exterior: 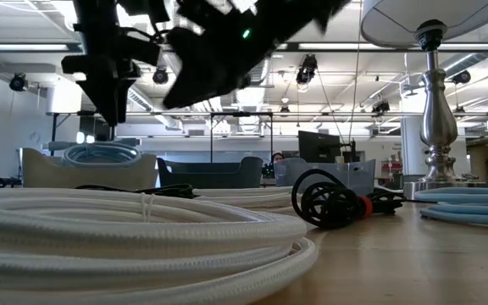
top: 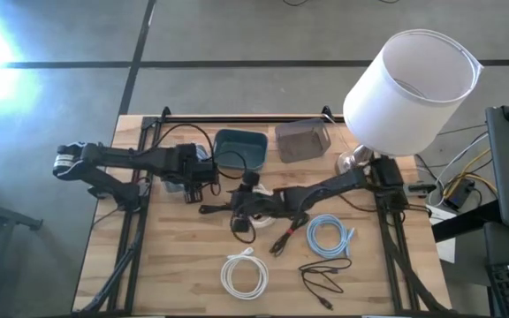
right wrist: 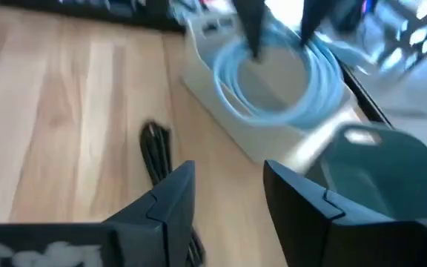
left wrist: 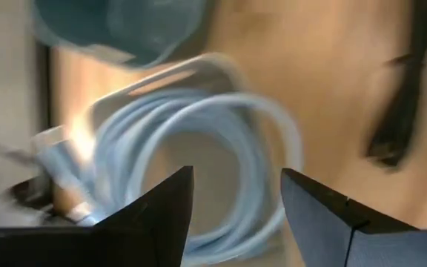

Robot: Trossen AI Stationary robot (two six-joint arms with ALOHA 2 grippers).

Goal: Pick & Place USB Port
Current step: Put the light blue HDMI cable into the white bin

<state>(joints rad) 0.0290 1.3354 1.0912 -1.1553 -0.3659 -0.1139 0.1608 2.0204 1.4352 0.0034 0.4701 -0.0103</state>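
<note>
White-shaded lamp [top: 411, 78] at the wooden table's [top: 184, 256] far right corner, monitors [exterior: 318, 146] beyond.

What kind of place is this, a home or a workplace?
Probably a robotics lab or open office: a wooden table with coiled cables between two robot arms, ceiling strip lights and a monitor in the room behind it.

No readable text, label, brand or number anywhere.
</note>
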